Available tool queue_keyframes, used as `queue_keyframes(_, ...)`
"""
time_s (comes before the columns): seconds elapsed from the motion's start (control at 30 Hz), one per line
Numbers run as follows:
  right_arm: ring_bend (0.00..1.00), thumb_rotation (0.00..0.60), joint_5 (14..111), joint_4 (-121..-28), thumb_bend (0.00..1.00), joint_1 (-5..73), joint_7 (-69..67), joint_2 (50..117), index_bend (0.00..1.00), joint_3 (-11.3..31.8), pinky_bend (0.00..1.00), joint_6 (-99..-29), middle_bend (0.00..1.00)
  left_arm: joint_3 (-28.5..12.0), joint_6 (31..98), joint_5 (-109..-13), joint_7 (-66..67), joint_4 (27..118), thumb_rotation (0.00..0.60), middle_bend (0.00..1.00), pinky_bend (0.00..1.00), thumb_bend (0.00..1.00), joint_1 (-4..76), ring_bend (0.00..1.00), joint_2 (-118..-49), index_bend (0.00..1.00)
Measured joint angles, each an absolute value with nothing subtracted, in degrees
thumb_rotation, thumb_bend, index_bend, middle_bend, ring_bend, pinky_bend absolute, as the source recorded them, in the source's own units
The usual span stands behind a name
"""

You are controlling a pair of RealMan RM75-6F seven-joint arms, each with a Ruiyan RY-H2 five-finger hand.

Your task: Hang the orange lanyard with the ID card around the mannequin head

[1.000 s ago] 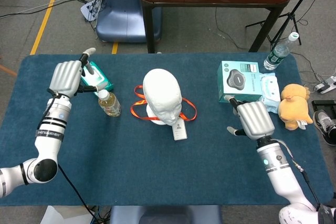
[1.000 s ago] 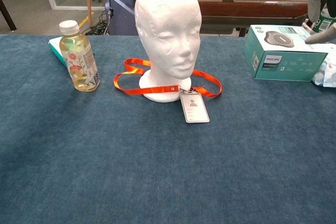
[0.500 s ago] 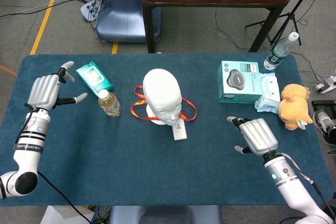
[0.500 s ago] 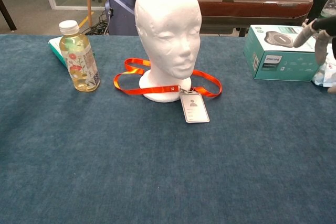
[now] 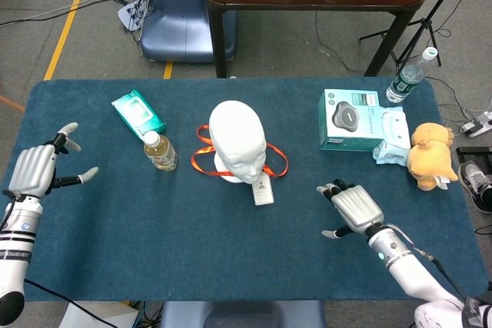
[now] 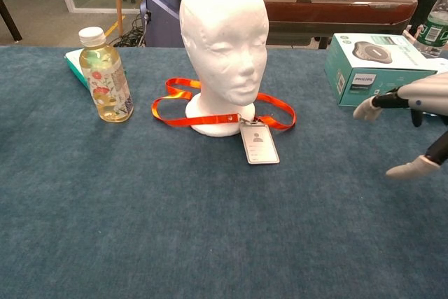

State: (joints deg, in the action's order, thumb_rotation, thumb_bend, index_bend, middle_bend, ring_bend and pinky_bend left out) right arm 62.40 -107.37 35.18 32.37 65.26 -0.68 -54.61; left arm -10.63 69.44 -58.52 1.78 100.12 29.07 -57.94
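1. Mannequin head [image 5: 237, 144]: white, upright at the table's centre, facing the near edge. The chest view shows its face; the head view mostly its crown.
2. Orange lanyard [image 5: 273, 160]: looped around the mannequin's base, lying on the blue table [image 5: 192, 243].
3. ID card [image 6: 259, 143]: flat on the cloth just near of the base, clipped to the lanyard. The chest view shows a portrait icon on it.
4. Left hand [image 5: 34, 170]: at the far-left table edge, released, fingers spread, grasping nothing. Head view only.
5. Right hand [image 5: 354, 209]: near-right over the table, released, fingers apart, nothing in it. The chest view catches only its fingers and part of the hand's back at the right edge.
6. Tea bottle [image 6: 106, 76]: upright, left of the mannequin.
7. Teal wipes pack [image 5: 138, 112]: beyond the bottle; mostly hidden in the chest view.
8. Boxed speaker [image 5: 350, 119]: far right.
9. Plush toy [image 5: 429, 157]: right edge, head view only.
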Motion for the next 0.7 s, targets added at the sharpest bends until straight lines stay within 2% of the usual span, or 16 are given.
queue_keyframes(0.37, 0.09, 0.355, 56.75, -99.40, 0.09, 41.32, 33.28, 75.13, 0.11, 2.11, 0.28, -48.92, 0.15, -10.56, 69.12, -60.28, -0.44, 99.17, 0.321, 0.37, 0.59, 0.12, 26.63, 0.36, -58.08, 0.06)
queue_keyframes(0.43, 0.09, 0.356, 55.63, -97.89, 0.13, 42.41, 33.64, 76.91, 0.11, 2.64, 0.28, -48.46, 0.15, -10.60, 68.99, -60.53, -0.72, 99.13, 0.320, 0.37, 0.59, 0.12, 26.32, 0.36, -58.12, 0.06)
queue_keyframes(0.57, 0.09, 0.357, 53.73, -95.76, 0.28, 44.24, 34.09, 79.69, 0.11, 3.43, 0.28, -47.65, 0.15, -10.62, 69.09, -61.29, -1.02, 99.14, 0.318, 0.37, 0.59, 0.12, 25.69, 0.36, -58.14, 0.06)
queue_keyframes(0.7, 0.09, 0.356, 52.51, -93.68, 0.38, 46.05, 34.40, 82.12, 0.11, 4.09, 0.28, -47.06, 0.15, -10.66, 69.26, -62.02, -1.10, 99.29, 0.314, 0.37, 0.59, 0.12, 25.08, 0.36, -57.97, 0.06)
